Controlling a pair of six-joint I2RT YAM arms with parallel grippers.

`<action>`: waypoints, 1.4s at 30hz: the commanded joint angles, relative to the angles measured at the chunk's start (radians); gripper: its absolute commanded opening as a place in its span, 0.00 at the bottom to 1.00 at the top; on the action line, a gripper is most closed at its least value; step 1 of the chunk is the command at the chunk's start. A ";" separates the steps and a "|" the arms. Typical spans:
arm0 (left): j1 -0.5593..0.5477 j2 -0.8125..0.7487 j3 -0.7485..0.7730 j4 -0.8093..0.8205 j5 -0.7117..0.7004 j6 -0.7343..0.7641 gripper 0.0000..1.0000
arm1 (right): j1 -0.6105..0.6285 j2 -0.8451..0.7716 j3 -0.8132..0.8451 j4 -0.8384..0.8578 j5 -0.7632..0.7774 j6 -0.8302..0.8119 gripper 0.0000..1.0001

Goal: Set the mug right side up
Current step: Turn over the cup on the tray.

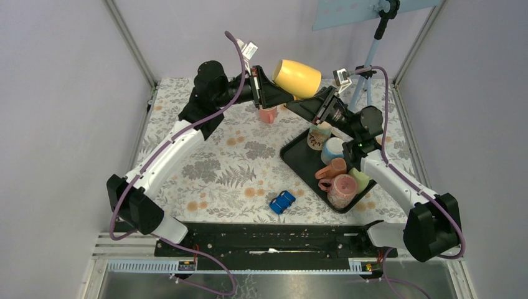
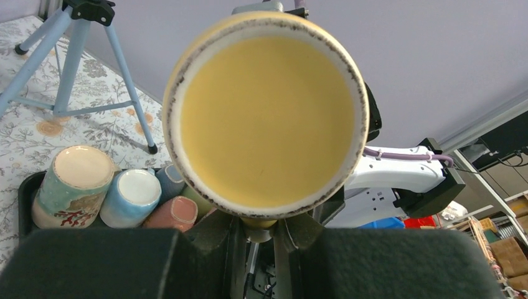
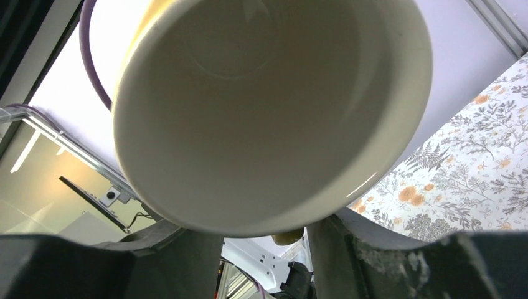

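Observation:
A yellow mug (image 1: pixel 297 78) with a white inside hangs in the air on its side at the back of the table. Its base (image 2: pixel 264 118) faces the left wrist camera and its open mouth (image 3: pixel 261 106) faces the right wrist camera. My left gripper (image 1: pixel 279 93) is shut on the mug's handle (image 2: pixel 260 224), which sits pinched between its fingers. My right gripper (image 1: pixel 320 106) is just under the mug's mouth end. Its jaws stand open and wide apart, with the handle's tip (image 3: pixel 289 237) between them and not pinched.
A black tray (image 1: pixel 292 156) at the right holds several mugs lying and standing. A pink cup (image 1: pixel 268 114) stands on the flowered cloth under the left gripper. A blue toy car (image 1: pixel 282 202) lies near the front. A blue tripod (image 1: pixel 368 68) stands at the back right.

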 commanded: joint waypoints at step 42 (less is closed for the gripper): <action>0.005 -0.088 -0.117 0.297 0.004 -0.070 0.00 | 0.045 0.007 0.052 -0.024 0.050 -0.047 0.00</action>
